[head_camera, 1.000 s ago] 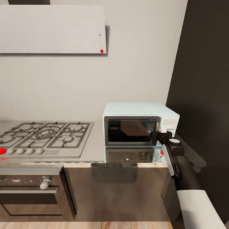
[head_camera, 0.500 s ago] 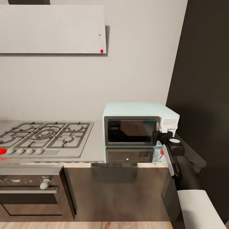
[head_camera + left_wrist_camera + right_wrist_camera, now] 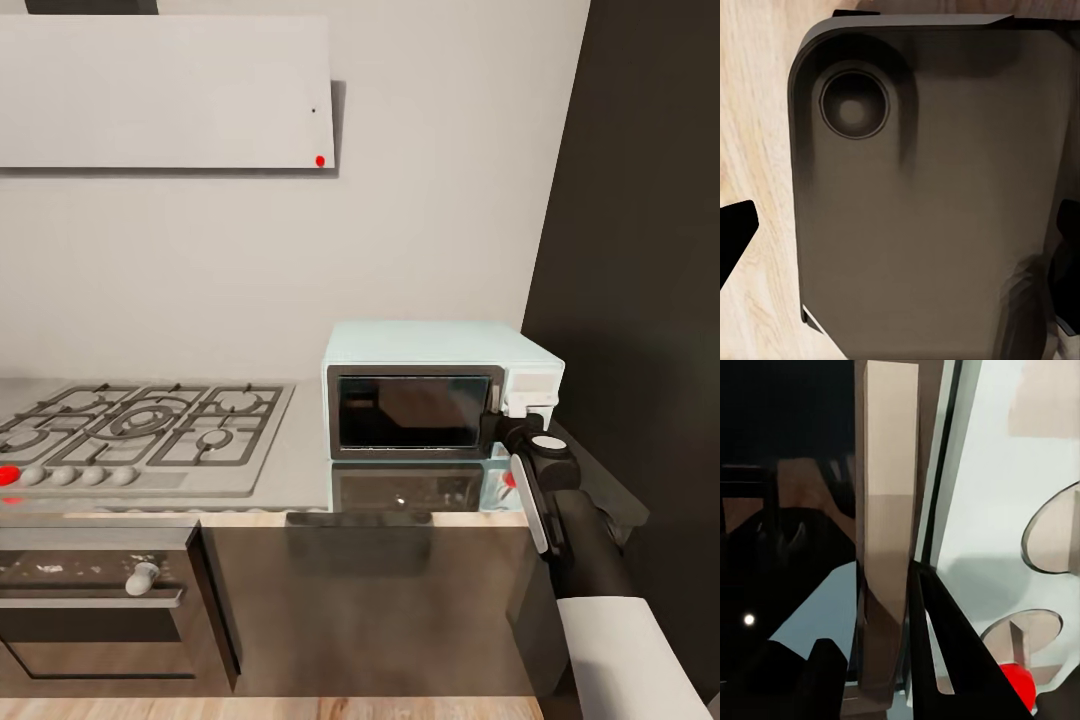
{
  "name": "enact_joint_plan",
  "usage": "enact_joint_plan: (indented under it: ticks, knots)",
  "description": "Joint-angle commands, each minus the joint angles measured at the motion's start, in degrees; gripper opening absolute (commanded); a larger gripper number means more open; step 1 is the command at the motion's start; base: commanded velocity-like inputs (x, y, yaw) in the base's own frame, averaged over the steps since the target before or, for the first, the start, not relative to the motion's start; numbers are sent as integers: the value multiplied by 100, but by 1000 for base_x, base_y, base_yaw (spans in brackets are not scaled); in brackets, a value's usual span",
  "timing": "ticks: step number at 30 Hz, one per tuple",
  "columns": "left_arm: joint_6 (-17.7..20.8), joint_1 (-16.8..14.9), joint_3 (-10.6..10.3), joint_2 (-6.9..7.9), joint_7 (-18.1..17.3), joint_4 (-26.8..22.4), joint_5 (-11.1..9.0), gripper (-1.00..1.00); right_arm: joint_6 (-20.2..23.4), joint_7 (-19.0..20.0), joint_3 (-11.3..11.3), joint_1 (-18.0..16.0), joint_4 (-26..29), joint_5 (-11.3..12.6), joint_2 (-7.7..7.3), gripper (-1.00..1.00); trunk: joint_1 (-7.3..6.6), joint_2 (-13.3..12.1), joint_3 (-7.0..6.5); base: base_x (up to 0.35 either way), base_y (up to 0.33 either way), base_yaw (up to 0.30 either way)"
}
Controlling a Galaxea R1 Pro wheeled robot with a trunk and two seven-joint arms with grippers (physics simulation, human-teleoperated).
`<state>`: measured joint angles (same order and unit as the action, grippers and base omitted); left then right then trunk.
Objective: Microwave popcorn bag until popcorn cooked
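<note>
the right gripper (image 3: 497, 420) is being held against the microwave (image 3: 430, 385) at the right edge of its dark glass door, and in the right wrist view its dark fingers (image 3: 945, 652) are seen on either side of the pale upright door handle (image 3: 886, 525), one finger on the glass side and one on the white panel side. whether the handle is actually being pinched cannot be told. a red light (image 3: 1016, 684) and the knobs (image 3: 1054, 529) are seen on the panel just beside the fingers. the black right arm (image 3: 575, 530) is being shown rising from the lower right, between the counter edge and the dark wall.

the microwave door is shut, and its inside cannot be made out through the glass. the pale mint-blue box is standing on the countertop (image 3: 300, 470), at its right end, just beside the gas hob (image 3: 140, 430). a built-in oven (image 3: 95, 600) is seen under the hob.

in the left wrist view the left gripper's black fingertips (image 3: 735, 236) are being held wide apart over a dark rounded panel (image 3: 922, 187) and wood floor (image 3: 754, 105).
</note>
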<state>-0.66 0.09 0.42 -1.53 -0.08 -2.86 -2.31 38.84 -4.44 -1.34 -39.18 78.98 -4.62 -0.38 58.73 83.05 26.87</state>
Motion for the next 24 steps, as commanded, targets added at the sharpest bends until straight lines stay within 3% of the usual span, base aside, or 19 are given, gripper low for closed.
enact_joint_plan:
  ticks: [1,24]
  knots:
    - [-7,-1,1,-3,-1,-4,-24,100,18,30,13,-2,3,170,2,-100,0,3,6,0,0,0]
    - [-7,-1,2,-6,-1,-4,-24,100,18,15,11,-2,4,154,-6,-100,0,3,6,-151,86,0]
